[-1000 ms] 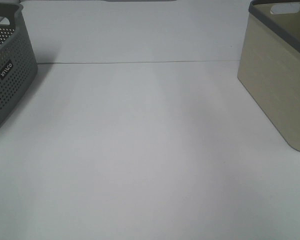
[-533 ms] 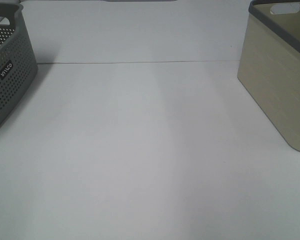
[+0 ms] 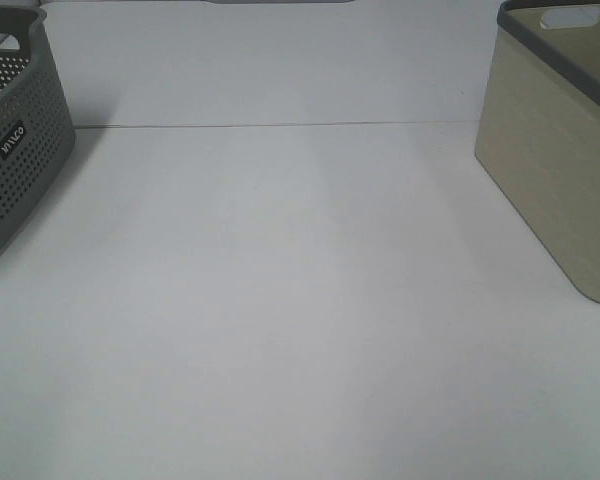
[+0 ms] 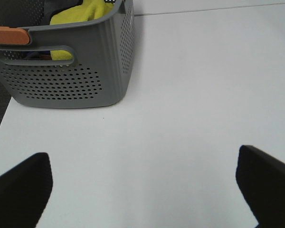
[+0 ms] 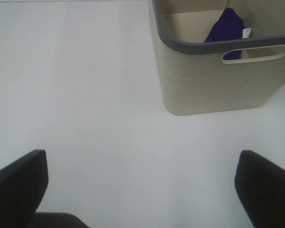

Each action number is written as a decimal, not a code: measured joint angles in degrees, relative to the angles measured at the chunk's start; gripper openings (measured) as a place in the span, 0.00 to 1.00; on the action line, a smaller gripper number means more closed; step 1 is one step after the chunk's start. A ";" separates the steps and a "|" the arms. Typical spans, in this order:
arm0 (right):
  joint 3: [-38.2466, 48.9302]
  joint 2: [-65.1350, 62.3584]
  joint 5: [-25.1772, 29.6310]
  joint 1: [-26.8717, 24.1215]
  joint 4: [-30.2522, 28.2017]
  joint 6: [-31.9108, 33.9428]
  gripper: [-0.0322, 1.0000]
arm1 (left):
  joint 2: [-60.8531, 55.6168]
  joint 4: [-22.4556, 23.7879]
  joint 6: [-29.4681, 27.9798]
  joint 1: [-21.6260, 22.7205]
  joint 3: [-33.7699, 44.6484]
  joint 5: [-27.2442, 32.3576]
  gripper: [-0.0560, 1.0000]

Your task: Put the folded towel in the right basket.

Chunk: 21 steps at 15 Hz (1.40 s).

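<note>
The right basket is beige with a grey rim and stands at the table's right edge. In the right wrist view the basket holds a dark purple towel with a white tag, lying inside against its wall. My right gripper is open and empty, over bare table some way short of that basket. My left gripper is open and empty, over bare table near the grey basket. Neither arm shows in the exterior high view. No towel lies on the table.
A grey perforated basket stands at the table's left edge. In the left wrist view the grey basket holds a yellow cloth. The white table spreads between the two baskets.
</note>
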 joint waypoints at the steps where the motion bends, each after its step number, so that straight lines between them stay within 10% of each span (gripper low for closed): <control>1: 4.24 -9.45 0.11 0.00 0.40 -0.23 0.98 | 0.00 0.00 0.00 0.00 0.00 0.00 0.99; 21: 16.21 -14.21 -5.90 0.00 3.90 -1.78 0.97 | 0.00 0.00 0.17 0.00 0.00 0.00 0.99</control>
